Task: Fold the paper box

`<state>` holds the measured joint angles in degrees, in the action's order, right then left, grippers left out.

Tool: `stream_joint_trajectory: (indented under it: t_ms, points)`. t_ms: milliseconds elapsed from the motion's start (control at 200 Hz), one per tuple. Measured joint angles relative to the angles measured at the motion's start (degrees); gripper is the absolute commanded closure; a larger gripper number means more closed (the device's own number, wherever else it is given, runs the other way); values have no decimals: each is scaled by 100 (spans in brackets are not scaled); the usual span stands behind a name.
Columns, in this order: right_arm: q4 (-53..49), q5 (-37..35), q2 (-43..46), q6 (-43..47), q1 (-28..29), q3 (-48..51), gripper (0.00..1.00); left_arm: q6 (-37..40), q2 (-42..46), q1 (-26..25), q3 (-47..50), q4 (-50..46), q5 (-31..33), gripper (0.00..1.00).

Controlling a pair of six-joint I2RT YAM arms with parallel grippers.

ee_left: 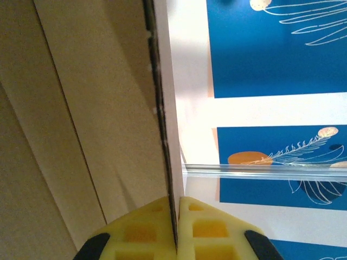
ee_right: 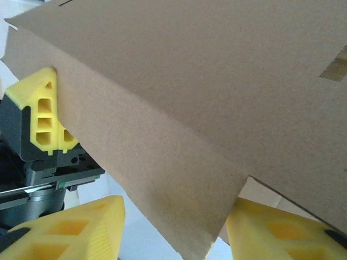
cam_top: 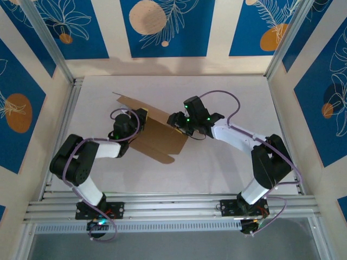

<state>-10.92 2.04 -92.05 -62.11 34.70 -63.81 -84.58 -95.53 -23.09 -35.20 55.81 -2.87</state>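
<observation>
The paper box (cam_top: 157, 132) is a partly folded brown sheet in the middle of the table (cam_top: 227, 92), slanting from far left to near right between the two arms, one long panel bent up along a crease. The left gripper (ee_left: 177, 201) is at the sheet's left side, its yellow fingers (ee_left: 143, 230) pressed together on a thin edge of the cardboard. The right gripper (ee_right: 173, 219) is at the sheet's right end, jaws roughly half apart, straddling a hanging flap corner; bare table shows between one finger and the flap, so it clamps nothing.
</observation>
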Motion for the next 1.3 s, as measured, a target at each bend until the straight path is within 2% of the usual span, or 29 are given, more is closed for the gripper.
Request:
stream_joint_trajectory:
  t_ms: [115,325,460,525,650,755,920,1080,1205,1301]
  points:
    - [546,321,-7,-426,-199,319,66,-42,0,-39,0,-24,122,100]
    - [1305,695,-116,-966,-376,625,82,-105,-7,-68,0,-39,361,100]
    - [1532,804,-118,-1110,-428,651,87,-216,-28,-68,0,-28,487,100]
    - [1606,848,-118,-1139,-446,651,79,-245,-28,-68,0,0,520,100]
    - [1493,828,-118,-1029,-461,610,48,-258,-24,-140,-4,9,514,100]
    - [975,656,-87,-581,-461,343,37,-234,-13,-236,-210,-358,527,100]
    - [-37,146,389,529,-549,33,33,-37,291,-321,-920,-1523,721,100]
    - [-682,-319,1246,1515,-848,92,27,221,595,-332,-1561,-2682,1137,100]
    - [-748,-374,1919,2050,-1060,535,31,234,656,-334,-2061,-3434,1427,100]
    - [-649,-240,2041,2238,-1069,909,35,72,667,-334,-2260,-3891,1561,100]
